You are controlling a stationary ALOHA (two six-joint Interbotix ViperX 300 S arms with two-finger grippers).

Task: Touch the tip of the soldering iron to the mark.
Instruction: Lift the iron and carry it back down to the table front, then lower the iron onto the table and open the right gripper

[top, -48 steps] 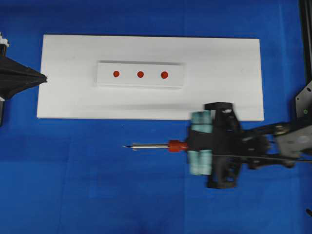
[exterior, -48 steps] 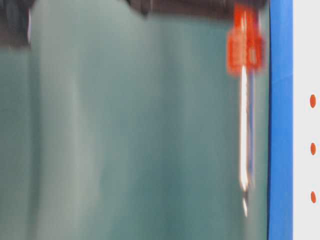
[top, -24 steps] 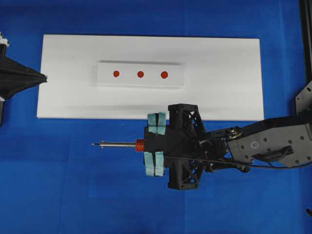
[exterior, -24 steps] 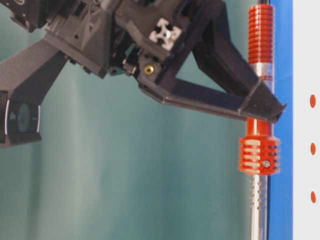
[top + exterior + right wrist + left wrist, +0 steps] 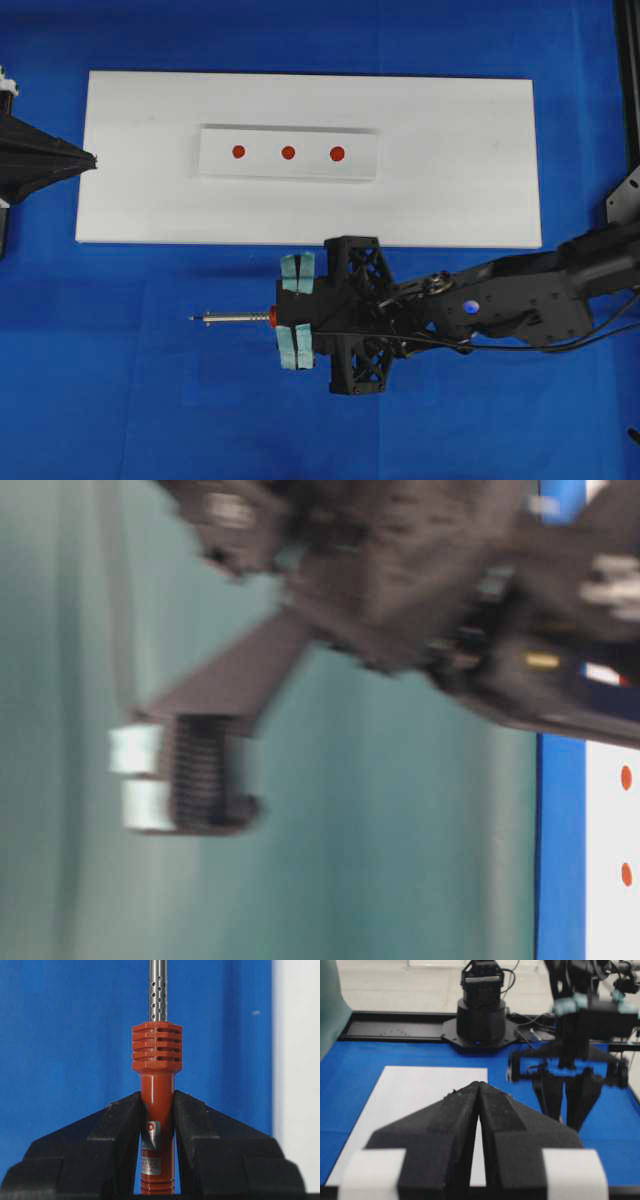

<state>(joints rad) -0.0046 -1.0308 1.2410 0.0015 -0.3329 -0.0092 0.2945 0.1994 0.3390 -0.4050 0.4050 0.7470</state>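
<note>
The soldering iron (image 5: 235, 318) lies level over the blue mat, its thin tip pointing left, in front of the white board (image 5: 450, 150). My right gripper (image 5: 285, 318) is shut on its red-orange handle (image 5: 157, 1085), and the silver shaft (image 5: 158, 990) runs out ahead of the jaws. Three red marks (image 5: 288, 152) sit in a row on a raised white strip (image 5: 215, 165) on the board, well clear of the tip. My left gripper (image 5: 90, 158) rests shut at the board's left edge, its tips (image 5: 479, 1085) holding nothing. The table-level view is blurred and does not show the iron.
The blue mat (image 5: 120, 380) surrounds the board. My right arm (image 5: 520, 305) stretches in from the right, and a black cord runs along it. A black frame rail (image 5: 628, 90) stands at the right edge. The right arm's base (image 5: 481, 1010) sits beyond the board.
My right gripper has carried the soldering iron leftward and then toward the front of the mat, farther from the board. The left gripper has not moved.
</note>
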